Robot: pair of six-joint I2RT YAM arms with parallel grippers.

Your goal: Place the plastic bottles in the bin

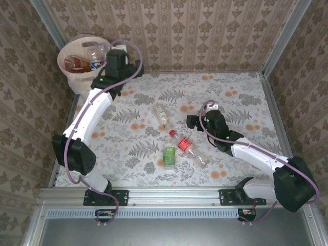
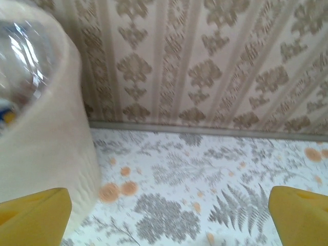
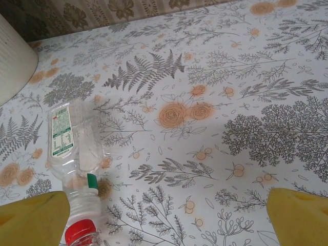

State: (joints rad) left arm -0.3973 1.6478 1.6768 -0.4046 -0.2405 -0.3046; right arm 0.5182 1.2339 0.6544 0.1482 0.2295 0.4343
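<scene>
Blur smears a clear plastic bottle [image 2: 23, 56] in the round beige bin [image 2: 56, 164]; print on the green-labelled bottle [image 3: 62, 134] is illegible. Both left gripper [image 2: 169, 220] and right gripper [image 3: 169, 220] gape wide, empty.

Left arm [image 1: 86, 114] stretched, right arm [image 1: 252, 154] bent, jaws wide apart

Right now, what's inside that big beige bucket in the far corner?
A few clear plastic bottles lie piled inside the bin; one has a red label, another shows blue. The left arm covers its right rim, and anything underneath the pile is hidden.
</scene>
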